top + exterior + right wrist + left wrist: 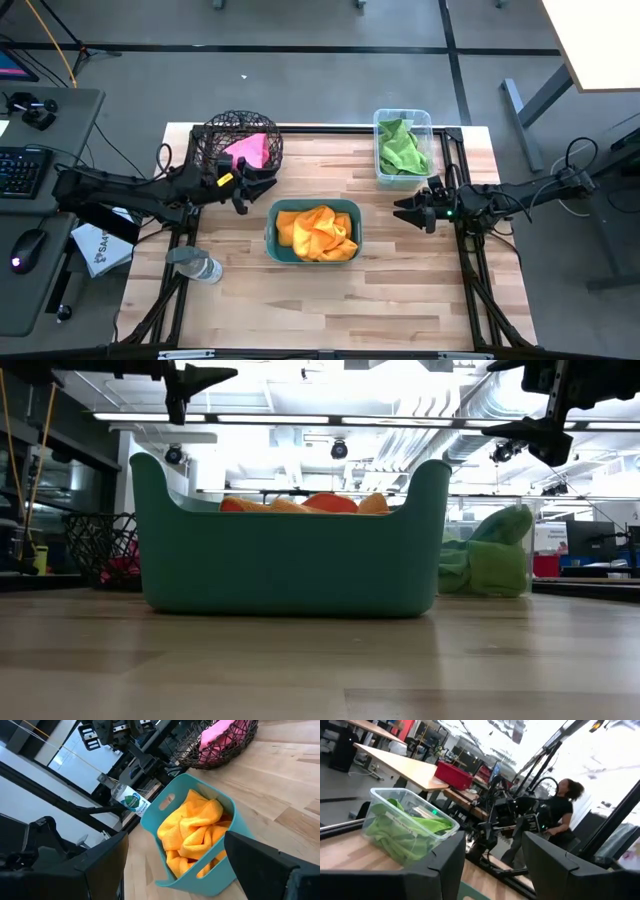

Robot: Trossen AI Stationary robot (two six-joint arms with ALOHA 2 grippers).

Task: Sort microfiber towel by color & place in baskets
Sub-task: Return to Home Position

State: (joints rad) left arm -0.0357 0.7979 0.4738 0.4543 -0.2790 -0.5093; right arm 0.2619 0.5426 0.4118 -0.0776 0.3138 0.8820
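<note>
Orange towels (317, 232) (192, 836) lie bunched in the teal tub (272, 236) at the table's middle. A pink towel (248, 149) (220, 731) sits in the round dark wire basket (212, 145) at the far left. Lime green towels (401, 150) (400, 830) fill the clear bin (427, 125) at the far right. My left gripper (262, 178) (492, 857) hovers open above the table, between the wire basket and the tub. My right gripper (402, 211) (175, 860) hovers open to the right of the tub, near the clear bin.
A clear plastic bottle (196, 264) stands at the table's left edge, and a white printed packet (100, 248) lies off the table beyond it. A keyboard and mouse sit on a desk to the left. A person (560, 815) stands in the room behind the right arm.
</note>
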